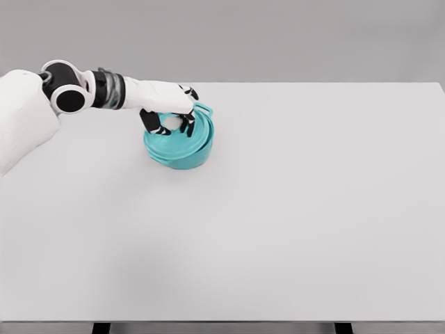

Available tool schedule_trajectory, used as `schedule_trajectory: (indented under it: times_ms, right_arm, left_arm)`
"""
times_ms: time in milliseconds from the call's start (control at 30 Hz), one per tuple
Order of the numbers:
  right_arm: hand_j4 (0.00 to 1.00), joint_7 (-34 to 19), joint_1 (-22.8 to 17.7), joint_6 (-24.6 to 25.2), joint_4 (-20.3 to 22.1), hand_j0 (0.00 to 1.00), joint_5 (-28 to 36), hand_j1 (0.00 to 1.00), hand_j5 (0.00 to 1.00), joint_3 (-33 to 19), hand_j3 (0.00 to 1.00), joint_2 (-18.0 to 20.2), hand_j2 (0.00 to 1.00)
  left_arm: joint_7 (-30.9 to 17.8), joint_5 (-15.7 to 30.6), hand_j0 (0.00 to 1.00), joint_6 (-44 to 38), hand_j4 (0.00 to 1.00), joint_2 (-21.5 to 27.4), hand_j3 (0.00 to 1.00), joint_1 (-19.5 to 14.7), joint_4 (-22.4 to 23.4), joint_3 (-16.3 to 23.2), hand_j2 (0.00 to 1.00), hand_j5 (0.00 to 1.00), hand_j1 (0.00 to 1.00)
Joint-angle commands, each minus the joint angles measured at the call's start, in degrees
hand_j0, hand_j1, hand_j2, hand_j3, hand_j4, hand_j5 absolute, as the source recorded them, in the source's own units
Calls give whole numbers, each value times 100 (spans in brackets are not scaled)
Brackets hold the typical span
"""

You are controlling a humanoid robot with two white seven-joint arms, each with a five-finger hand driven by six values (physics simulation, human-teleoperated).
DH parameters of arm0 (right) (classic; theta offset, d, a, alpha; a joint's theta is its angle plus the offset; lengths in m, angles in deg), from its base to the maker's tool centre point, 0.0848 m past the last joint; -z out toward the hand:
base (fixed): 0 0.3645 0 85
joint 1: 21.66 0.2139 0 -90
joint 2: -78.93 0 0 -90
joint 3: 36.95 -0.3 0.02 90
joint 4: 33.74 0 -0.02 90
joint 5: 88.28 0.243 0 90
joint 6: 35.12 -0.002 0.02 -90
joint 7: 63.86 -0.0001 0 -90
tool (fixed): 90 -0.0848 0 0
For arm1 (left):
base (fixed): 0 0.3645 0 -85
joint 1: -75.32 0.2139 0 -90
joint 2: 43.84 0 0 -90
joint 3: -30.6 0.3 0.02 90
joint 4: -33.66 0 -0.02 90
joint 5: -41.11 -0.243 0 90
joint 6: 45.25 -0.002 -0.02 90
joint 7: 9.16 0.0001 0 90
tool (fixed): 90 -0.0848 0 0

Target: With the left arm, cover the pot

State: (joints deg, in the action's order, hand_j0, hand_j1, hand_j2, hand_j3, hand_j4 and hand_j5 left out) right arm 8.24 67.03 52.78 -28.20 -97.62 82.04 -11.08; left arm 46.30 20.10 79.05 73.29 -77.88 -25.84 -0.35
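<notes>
One arm is showing on my screen: the left hand point(167, 104) is reaching in from the left, fingers curling down around the white knob point(172, 123) of the teal lid point(198, 132), which is sitting on the teal pot point(177, 156) toward the table's point(292, 223) far left.
</notes>
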Motion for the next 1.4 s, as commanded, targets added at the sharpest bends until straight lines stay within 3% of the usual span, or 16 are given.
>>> schedule_trajectory:
  times_ms: [0, 1367]
  right_arm:
    - [100, -3, 9, -1, 0, 100, 2, 100, 100, 1, 100, 1, 100]
    - [100, -3, 9, -1, 0, 100, 2, 100, 100, 1, 100, 1, 100]
  left_arm:
    - [-46, -78, 95, 70, 95, -59, 95, 0, 71, 19, 95, 95, 95]
    - [-46, -26, 100, 70, 100, -85, 100, -123, 97, -69, 100, 100, 100]
